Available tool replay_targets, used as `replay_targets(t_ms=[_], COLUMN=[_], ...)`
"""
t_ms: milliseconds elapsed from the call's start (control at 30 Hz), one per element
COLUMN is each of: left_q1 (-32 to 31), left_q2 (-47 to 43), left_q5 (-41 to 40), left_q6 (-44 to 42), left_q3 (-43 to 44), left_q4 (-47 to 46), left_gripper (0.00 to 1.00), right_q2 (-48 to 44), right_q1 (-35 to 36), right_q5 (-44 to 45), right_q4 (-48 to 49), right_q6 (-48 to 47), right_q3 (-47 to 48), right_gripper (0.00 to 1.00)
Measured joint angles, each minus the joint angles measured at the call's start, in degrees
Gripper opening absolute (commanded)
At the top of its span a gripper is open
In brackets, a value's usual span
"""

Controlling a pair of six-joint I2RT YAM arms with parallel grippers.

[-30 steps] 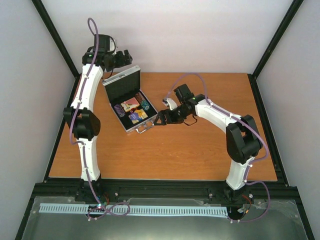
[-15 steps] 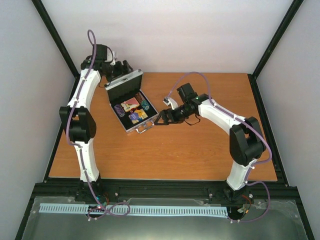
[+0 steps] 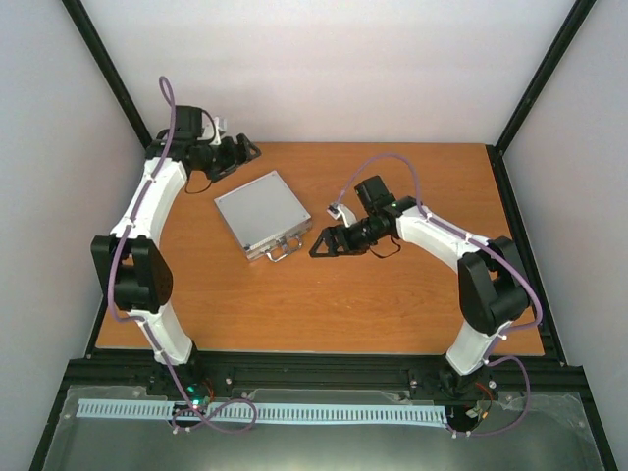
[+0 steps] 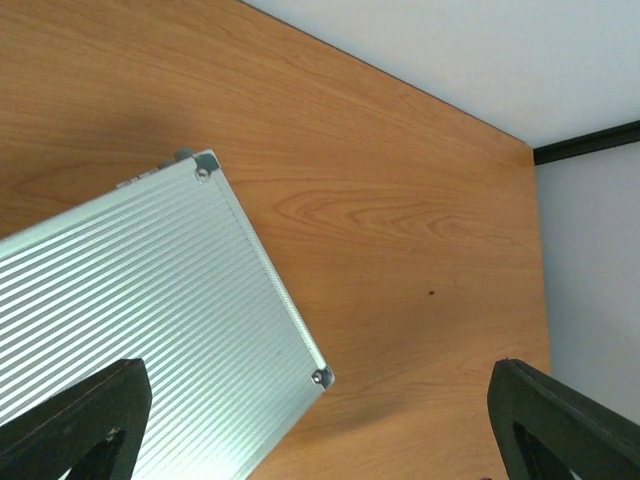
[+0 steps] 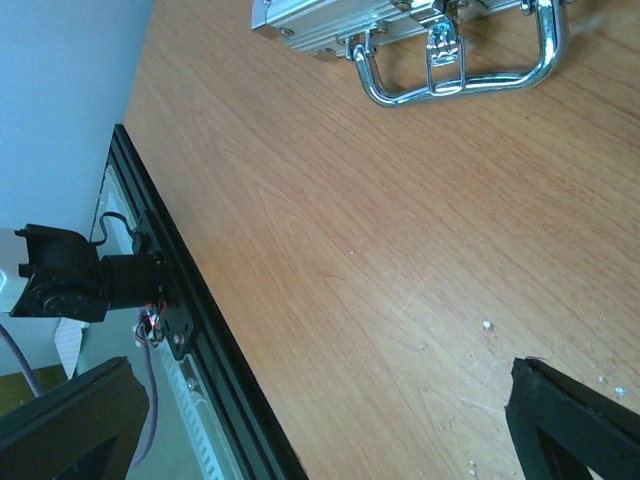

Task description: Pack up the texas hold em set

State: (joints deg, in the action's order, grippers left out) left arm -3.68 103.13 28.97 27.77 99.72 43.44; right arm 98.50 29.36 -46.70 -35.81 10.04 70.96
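So, the silver case [image 3: 260, 209] is lying flat on the counter [image 3: 392, 304] with its lid shut, ribbed side up; it sits left of the middle, turned at an angle, closer to the far edge than the near one; the chrome handle [image 3: 286, 251] sticks out of its near-right side, down on the wood. The left claw [image 3: 242, 152] hangs just past the case's far-left corner, not touching it; in the left wrist view its two black fingers [image 4: 75, 425] are spread wide with nothing between them, just a corner of the lid and bare wood below. The right claw [image 3: 318, 245] is up above the counter, to the right of the handle, pointed at it, with a small gap between them; its fingers [image 5: 575, 425] are spread wide too and hold nothing; in the right wrist view the handle and a small latch [image 5: 440, 45] show up at the top of the frame, and the black rail [image 5: 235, 400] along the counter's near edge runs down the left.
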Motion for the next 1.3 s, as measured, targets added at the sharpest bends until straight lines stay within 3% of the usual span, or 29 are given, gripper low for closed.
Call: replay_targets(t_ms=[233, 433, 567, 1300], left_q1=[-0.8, -1.5, -1.5, -1.5], left_q2=[-4.4, -9.6, -9.2, 1.7], left_q5=[3.8, 6.5, 7.5, 8.5], left_q6=[0.7, 0.7, 1.0, 0.2], left_q3=[-6.7, -19.0, -22.8, -21.0], left_q4=[-2.4, -5.4, -6.6, -7.6], left_gripper=[0.95, 0.95, 0.96, 0.96], right_q2=[1.2, 9.7, 14.3, 28.2], right_q1=[-0.2, -0.2, 0.2, 6.1], right_q5=[-4.2, -7.0, -7.3, -5.5], right_q4=[6.6, 11.0, 11.6, 15.6], right_q6=[4.3, 6.6, 7.2, 12.1], right_q3=[-1.0, 3.0, 5.2, 16.5], right_gripper=[1.00, 1.00, 1.00, 1.00])
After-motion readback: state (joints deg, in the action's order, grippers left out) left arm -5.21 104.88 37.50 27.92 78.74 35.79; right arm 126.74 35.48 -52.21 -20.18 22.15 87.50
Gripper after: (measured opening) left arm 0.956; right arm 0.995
